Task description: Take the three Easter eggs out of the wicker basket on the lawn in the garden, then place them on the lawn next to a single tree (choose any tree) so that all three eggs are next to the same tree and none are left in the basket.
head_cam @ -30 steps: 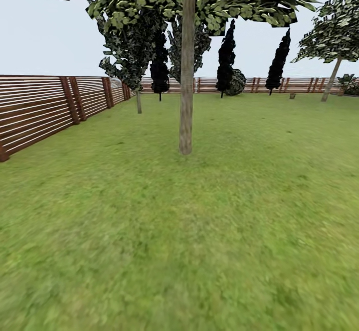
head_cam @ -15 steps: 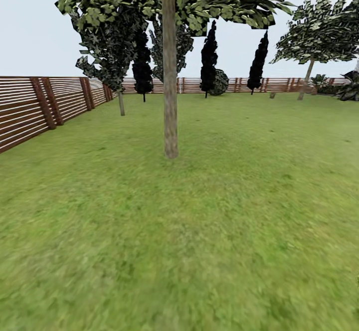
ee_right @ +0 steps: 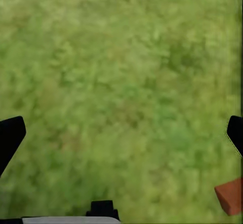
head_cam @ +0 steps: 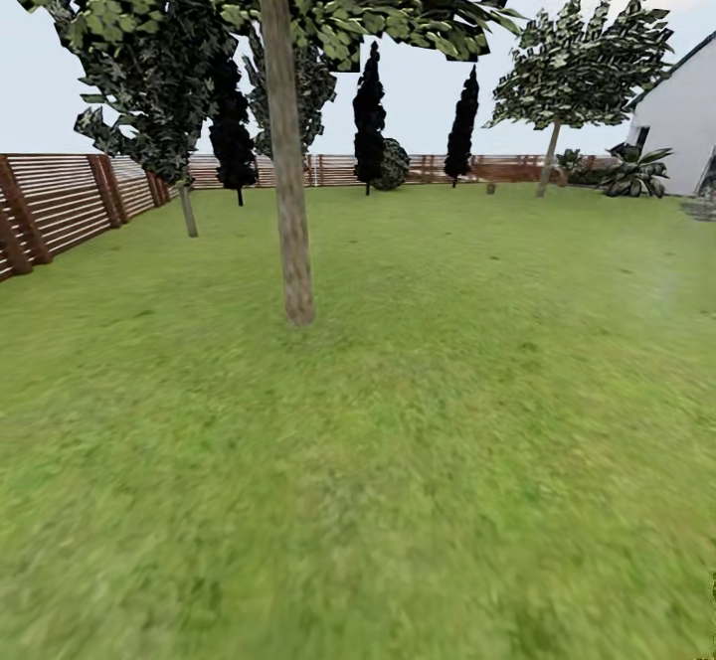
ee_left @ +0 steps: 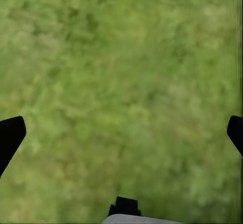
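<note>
**Open lawn, one pale-trunked tree ahead, both end effectors spread over bare grass**

Wide flat green lawn (head_cam: 428, 441) spreading across the whole garden, blurred in the foreground. Brown horizontal-slat wooden fence (head_cam: 60, 205) along the left side and across the far edge. Tall tree with straight pale grey-brown bare trunk (head_cam: 286, 183) rooted in the grass left of centre, leafy canopy overhead. White house wall (head_cam: 681, 133) at the far right, low spiky palm-like plant (head_cam: 636, 171) just beside it. Dark cypress-like trees (head_cam: 369, 113) near the far fence. Left end effector (ee_left: 121, 133) released, black fingertips (ee_left: 10, 135) wide apart above grass. Right end effector (ee_right: 121, 133) likewise released, nothing between its fingertips (ee_right: 10, 135); small reddish-orange block (ee_right: 230, 196) near one fingertip, identity unclear.
</note>
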### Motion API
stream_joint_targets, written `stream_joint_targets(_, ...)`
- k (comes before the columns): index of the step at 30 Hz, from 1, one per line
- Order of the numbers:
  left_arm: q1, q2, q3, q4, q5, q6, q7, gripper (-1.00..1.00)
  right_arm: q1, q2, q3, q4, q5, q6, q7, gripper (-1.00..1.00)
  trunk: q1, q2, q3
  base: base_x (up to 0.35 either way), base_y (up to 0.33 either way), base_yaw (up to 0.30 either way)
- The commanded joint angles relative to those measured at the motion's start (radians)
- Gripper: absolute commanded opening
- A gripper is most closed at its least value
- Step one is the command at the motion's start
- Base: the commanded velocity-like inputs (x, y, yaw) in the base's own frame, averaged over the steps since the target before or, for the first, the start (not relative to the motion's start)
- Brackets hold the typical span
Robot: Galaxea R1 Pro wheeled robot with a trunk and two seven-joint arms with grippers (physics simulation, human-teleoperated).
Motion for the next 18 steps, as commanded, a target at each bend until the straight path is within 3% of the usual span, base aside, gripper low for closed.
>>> stream_joint_targets(1, 0.0, 0.0, 0.002, -0.001, -0.001, -0.002, 0.0, 1.0, -0.001, 0.001, 0.0, 0.001, 0.001, -0.003, -0.002, 1.0, 0.001, 0.0, -0.001, 0.339, 0.0, -0.27)
stream_joint_targets(18, 0.0, 0.0, 0.002, -0.001, -0.001, -0.002, -0.001, 1.0, -0.001, 0.0, -0.001, -0.001, -0.001, -0.003, -0.003, 1.0, 0.001, 0.0, -0.007, 0.339, 0.0, -0.255)
